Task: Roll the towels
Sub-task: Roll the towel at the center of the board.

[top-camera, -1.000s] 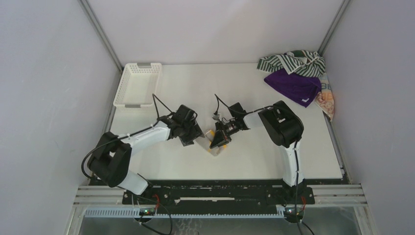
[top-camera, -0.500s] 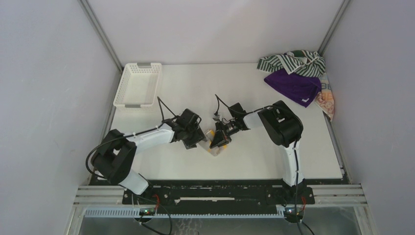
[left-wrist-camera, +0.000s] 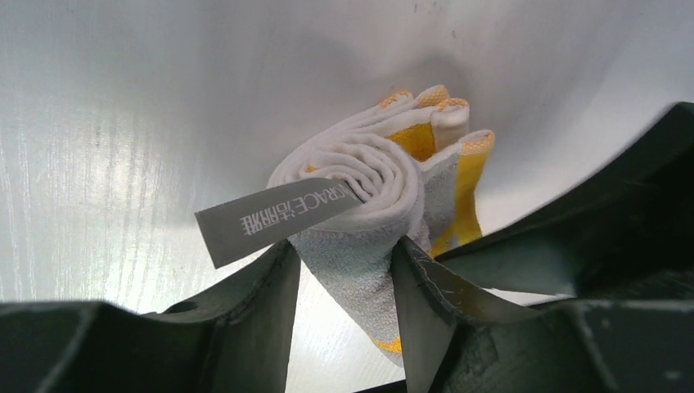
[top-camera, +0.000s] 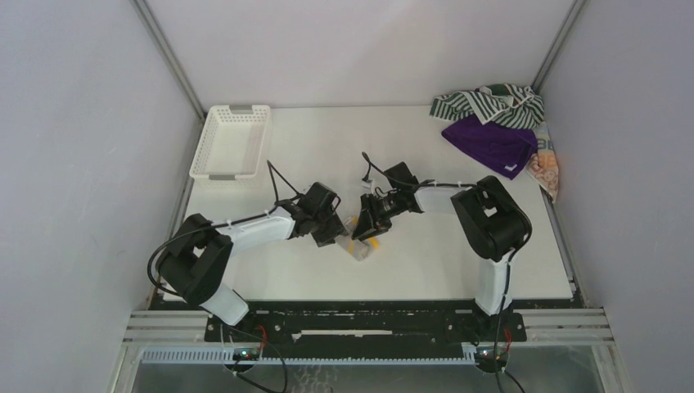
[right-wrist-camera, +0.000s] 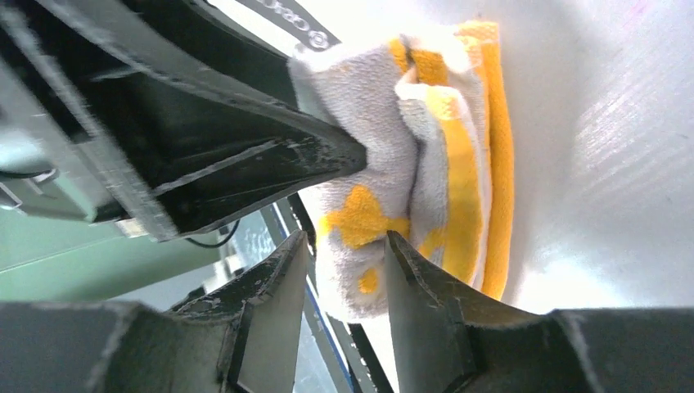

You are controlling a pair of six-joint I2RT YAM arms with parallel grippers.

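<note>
The yellow-and-white towel (top-camera: 362, 246) lies rolled up on the table between my two grippers. In the left wrist view the roll (left-wrist-camera: 360, 172) shows its spiral end and a grey label, and my left gripper (left-wrist-camera: 344, 246) is shut on the roll itself. In the right wrist view my right gripper (right-wrist-camera: 345, 237) is partly open around the other end of the roll (right-wrist-camera: 458, 164), facing the left gripper's fingers (right-wrist-camera: 245, 139). From above, the left gripper (top-camera: 334, 233) and right gripper (top-camera: 365, 226) sit close together. The striped towel (top-camera: 489, 102), purple towel (top-camera: 491, 143) and orange patterned towel (top-camera: 547, 170) lie heaped at the back right.
A white lattice basket (top-camera: 231, 141) stands at the table's back left. The enclosure walls close in on both sides and the back. The right arm's elbow (top-camera: 491, 217) rises over the table's right half.
The left gripper has closed on the roll. The right arm's elbow has swung right and its gripper has shifted slightly toward the back, still at the roll.
</note>
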